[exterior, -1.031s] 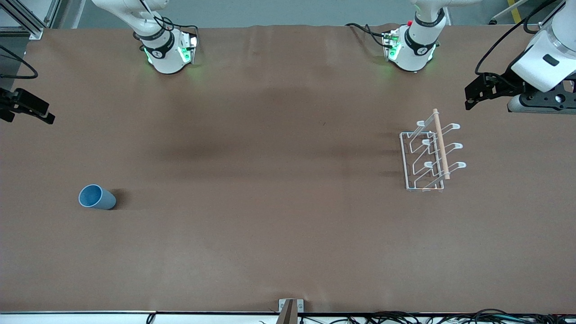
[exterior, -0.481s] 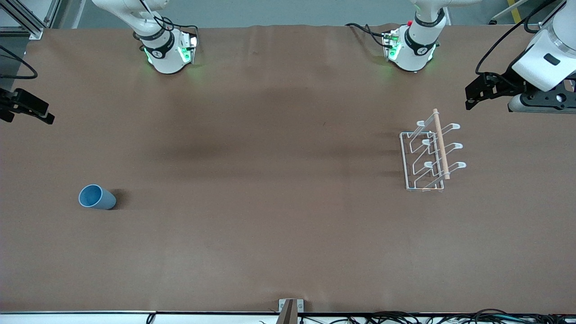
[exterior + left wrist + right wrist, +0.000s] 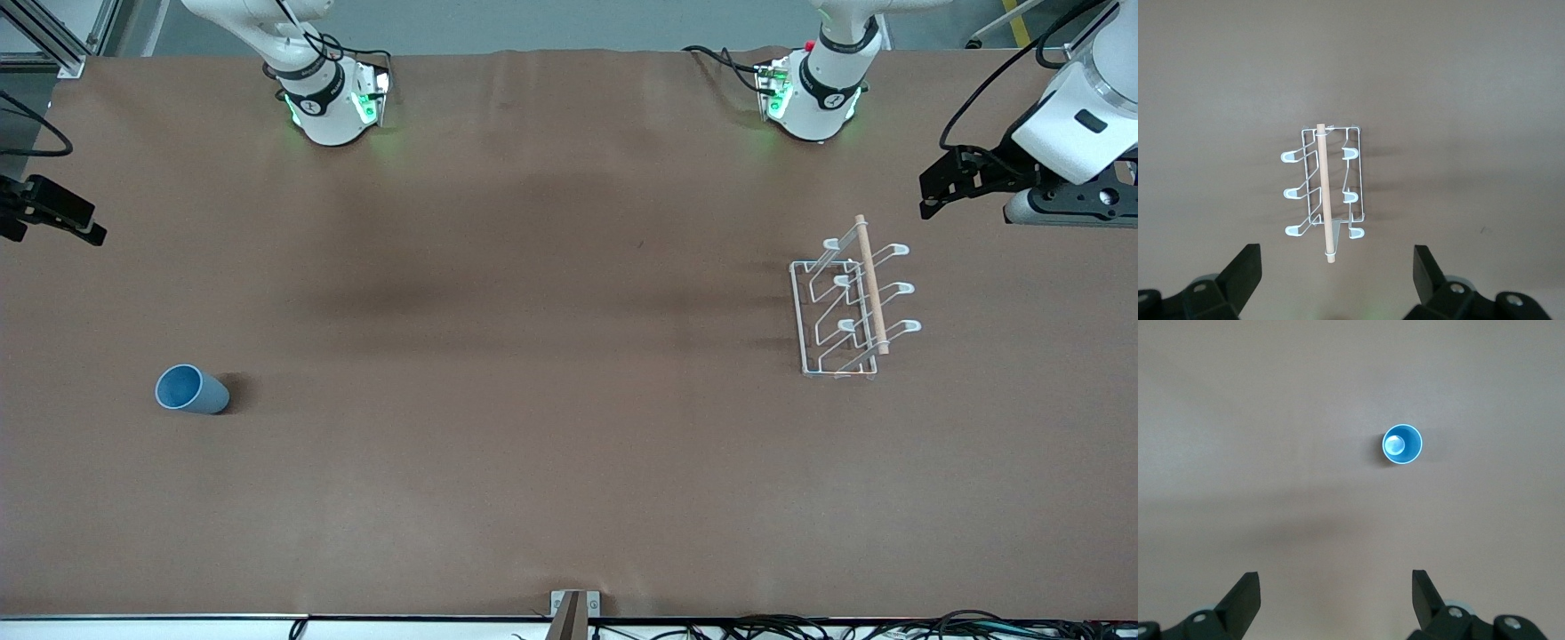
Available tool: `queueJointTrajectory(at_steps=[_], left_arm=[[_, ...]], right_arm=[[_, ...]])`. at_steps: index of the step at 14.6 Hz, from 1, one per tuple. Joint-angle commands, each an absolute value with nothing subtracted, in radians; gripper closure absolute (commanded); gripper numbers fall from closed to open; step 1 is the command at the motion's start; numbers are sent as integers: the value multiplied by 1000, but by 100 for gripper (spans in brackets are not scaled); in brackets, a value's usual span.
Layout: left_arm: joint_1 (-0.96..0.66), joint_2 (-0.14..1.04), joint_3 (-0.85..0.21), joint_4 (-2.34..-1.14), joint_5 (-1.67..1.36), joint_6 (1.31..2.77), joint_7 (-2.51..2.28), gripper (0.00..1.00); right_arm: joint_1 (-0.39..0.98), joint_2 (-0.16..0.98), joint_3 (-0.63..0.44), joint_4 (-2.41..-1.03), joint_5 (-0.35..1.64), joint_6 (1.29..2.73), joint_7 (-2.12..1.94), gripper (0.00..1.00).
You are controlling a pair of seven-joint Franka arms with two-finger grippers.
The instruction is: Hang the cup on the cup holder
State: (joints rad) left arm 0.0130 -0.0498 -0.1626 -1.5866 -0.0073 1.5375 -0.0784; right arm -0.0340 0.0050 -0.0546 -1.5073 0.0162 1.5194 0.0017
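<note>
Nothing is done yet: the cup (image 3: pixel 191 389) stands upright on the counter (image 3: pixel 533 400), well apart from the holder (image 3: pixel 849 307), toward the right arm's end. Both pincers, left (image 3: pixel 1338 277) and right (image 3: pixel 1335 600), hang spread and empty.

Both arms are raised at their own ends of the bench, each wrist pointing its hand straight down. The left hand (image 3: pixel 1337 277) hangs with its fingers spread wide, gripping nothing. The right hand (image 3: pixel 1335 600) hangs likewise, fingers wide and empty.

Bare table (image 3: pixel 533 400) around cup (image 3: pixel 191 390), cup holder (image 3: pixel 849 307) well apart
</note>
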Motion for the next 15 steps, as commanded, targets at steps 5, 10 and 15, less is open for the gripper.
queueJointTrajectory(at_steps=[5,10,15], left_arm=[[12,-35,-164,-1555,-8,1514,-69,0],[20,-35,-164,-1555,-11,1513,-67,0],[20,-35,-164,-1557,-11,1514,-67,0]], right_arm=[[-115,112,-57,-1528,14,1652,-29,0],[-132,213,-57,-1621,6,1833,-29,0],[-176,297,-57,-1729,-3,2000,-35,0]])
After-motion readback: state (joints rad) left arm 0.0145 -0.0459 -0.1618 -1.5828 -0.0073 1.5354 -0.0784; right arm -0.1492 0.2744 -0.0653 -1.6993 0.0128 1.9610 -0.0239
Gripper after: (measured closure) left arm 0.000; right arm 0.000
